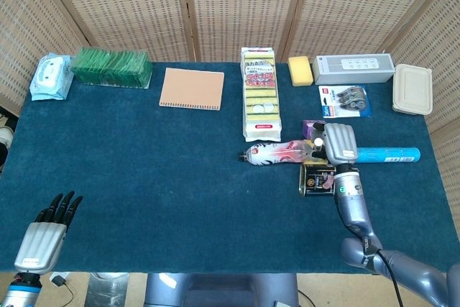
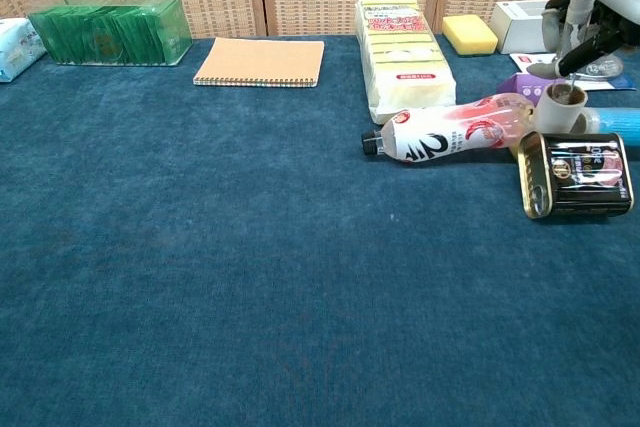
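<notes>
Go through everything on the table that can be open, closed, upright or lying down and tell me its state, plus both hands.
Bottle: lying on its side, capped.
Tin can: on its side.
Beige lidded box: lid on.
Notebook: closed, flat.
Left hand: open, holds nothing.
Right hand: above the small cup, holds a clear tube with a white cap.

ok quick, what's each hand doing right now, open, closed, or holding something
Left hand: open, fingers straight, holding nothing, at the table's near edge.
Right hand: above the small white cup, fingers pointing sideways; holding a clear tube with a white cap.
</notes>
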You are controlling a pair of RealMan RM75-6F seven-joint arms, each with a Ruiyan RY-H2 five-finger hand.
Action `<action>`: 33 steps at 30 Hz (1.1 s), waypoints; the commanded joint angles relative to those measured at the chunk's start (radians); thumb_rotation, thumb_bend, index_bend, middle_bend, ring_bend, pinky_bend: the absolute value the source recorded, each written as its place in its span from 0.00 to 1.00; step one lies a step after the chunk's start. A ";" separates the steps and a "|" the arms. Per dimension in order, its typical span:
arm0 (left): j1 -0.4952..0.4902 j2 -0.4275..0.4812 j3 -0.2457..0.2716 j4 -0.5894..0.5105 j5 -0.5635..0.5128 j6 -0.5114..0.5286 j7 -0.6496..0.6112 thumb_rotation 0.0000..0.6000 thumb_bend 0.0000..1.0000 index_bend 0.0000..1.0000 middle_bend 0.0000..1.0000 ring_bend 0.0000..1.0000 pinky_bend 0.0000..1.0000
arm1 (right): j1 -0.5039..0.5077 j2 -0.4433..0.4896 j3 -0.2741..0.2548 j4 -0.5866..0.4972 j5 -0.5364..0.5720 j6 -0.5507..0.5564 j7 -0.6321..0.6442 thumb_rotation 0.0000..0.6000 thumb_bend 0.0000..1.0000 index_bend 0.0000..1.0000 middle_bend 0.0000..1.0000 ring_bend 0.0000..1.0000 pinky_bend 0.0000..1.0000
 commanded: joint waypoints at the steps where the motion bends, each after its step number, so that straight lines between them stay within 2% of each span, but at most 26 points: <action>1: 0.000 0.001 0.000 0.000 0.000 0.000 -0.001 1.00 0.21 0.04 0.06 0.05 0.25 | 0.003 -0.001 0.005 0.001 -0.002 0.005 0.003 1.00 0.31 0.70 0.78 0.88 0.90; 17: -0.002 0.004 0.001 -0.005 0.000 -0.003 -0.003 1.00 0.21 0.04 0.06 0.05 0.25 | -0.002 0.017 0.022 -0.044 -0.035 0.062 0.026 1.00 0.31 0.74 0.82 0.90 0.92; 25: -0.003 0.008 0.007 -0.008 0.005 -0.007 -0.005 1.00 0.21 0.04 0.07 0.06 0.25 | -0.010 0.055 0.031 -0.113 -0.050 0.088 0.016 1.00 0.31 0.75 0.84 0.92 0.94; 33: -0.004 0.010 0.009 -0.008 0.011 -0.007 -0.008 1.00 0.21 0.04 0.07 0.06 0.25 | -0.039 0.132 0.043 -0.253 -0.045 0.110 0.010 1.00 0.31 0.76 0.85 0.93 0.94</action>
